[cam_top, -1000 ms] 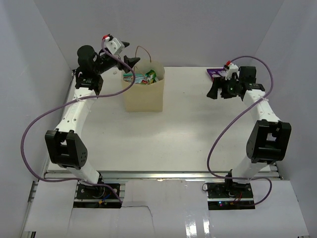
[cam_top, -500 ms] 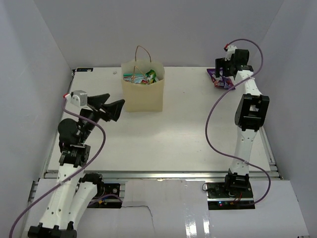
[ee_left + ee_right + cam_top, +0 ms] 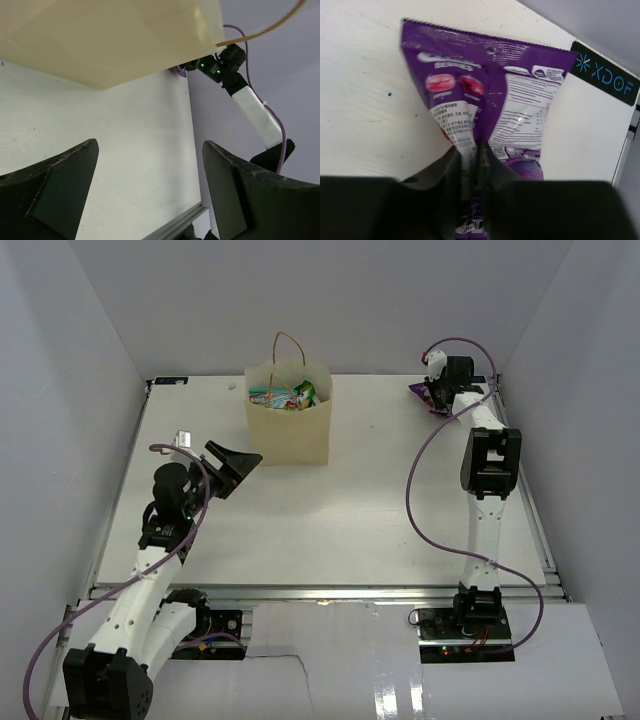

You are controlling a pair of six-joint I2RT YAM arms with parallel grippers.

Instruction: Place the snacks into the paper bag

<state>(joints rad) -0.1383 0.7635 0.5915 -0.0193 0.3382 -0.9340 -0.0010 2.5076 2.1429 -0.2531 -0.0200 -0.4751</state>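
The tan paper bag [image 3: 290, 425] stands upright at the back left of the table, with green and white snacks [image 3: 290, 395] showing inside its open top. Its side fills the top of the left wrist view as the paper bag [image 3: 115, 35]. My left gripper [image 3: 233, 464] hangs open just left of the bag's near corner, nothing between its fingers [image 3: 60, 185]. At the back right corner my right gripper [image 3: 432, 392] is shut on a purple-white snack packet [image 3: 490, 95], which lies against the table; the fingers [image 3: 451, 170] pinch a fold in its middle.
White walls close the table on three sides. A black label strip [image 3: 605, 80] marks the table's back right edge beside the packet. The right arm [image 3: 250, 105] shows far off in the left wrist view. Purple cables loop beside both arms.
My right gripper reached to the back right corner and shut on the purple-white packet. The left arm drew back from over the paper bag and came down beside its near left corner, still open.
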